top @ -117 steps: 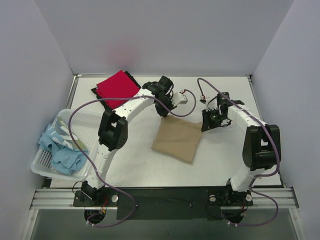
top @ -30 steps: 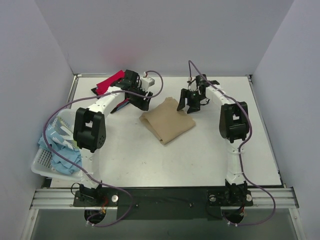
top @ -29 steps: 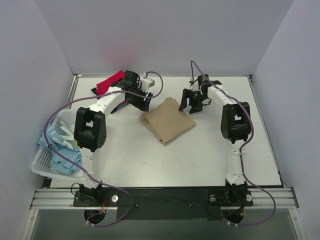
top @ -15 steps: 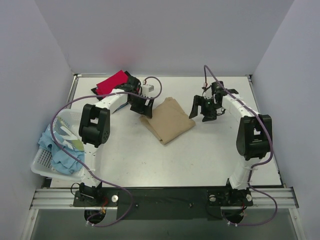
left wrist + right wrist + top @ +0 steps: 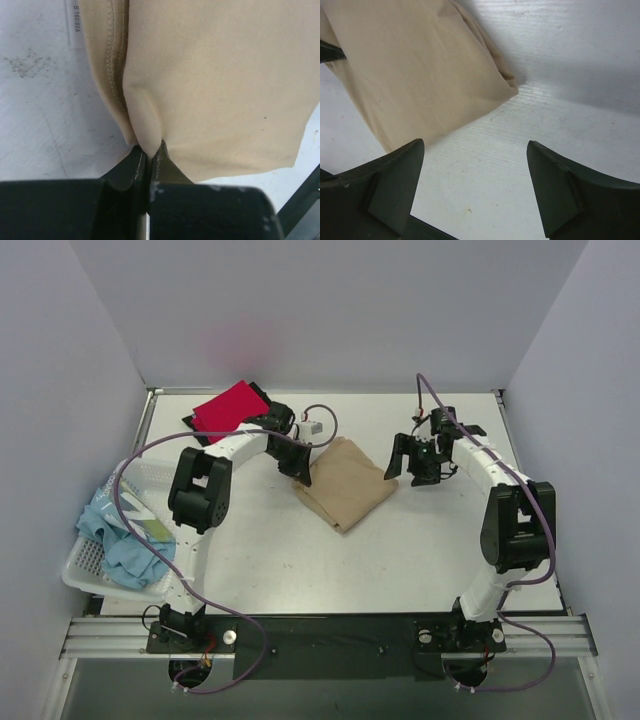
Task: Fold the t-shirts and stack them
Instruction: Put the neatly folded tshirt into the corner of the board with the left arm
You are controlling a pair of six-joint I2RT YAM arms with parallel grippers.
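Top view: a white table [image 5: 400, 560] enclosed on three sides by plain pale lavender-grey walls [image 5: 330, 310], with a metal rail [image 5: 330, 633] along the near edge carrying both arm bases. The table's surface is matt and, in the left wrist view, lightly scuffed and speckled with grey marks [image 5: 35, 125].

The tan t-shirt [image 5: 345, 483], folded into a rough square, lies flat near the table's centre, turned diagonally. The left gripper [image 5: 297, 462] sits at its left edge. In the wrist view the jaws are closed tight [image 5: 148, 152] on a pinched ridge of the tan cloth [image 5: 215, 85], and a white size label [image 5: 76, 20] shows at the stitched hem.

The right gripper [image 5: 418, 462] hangs just beside the shirt's right corner. Its dark fingers [image 5: 395, 175] are spread wide and hold nothing [image 5: 475, 150], with bare table between them and the shirt's corner [image 5: 420, 75] just beyond.

At the far left corner the red t-shirt [image 5: 230, 406] lies folded on top of the black t-shirt [image 5: 190, 422], of which only the edges show. The light blue t-shirts [image 5: 125, 550] lie crumpled in a white mesh basket [image 5: 85, 575] at the table's left edge.
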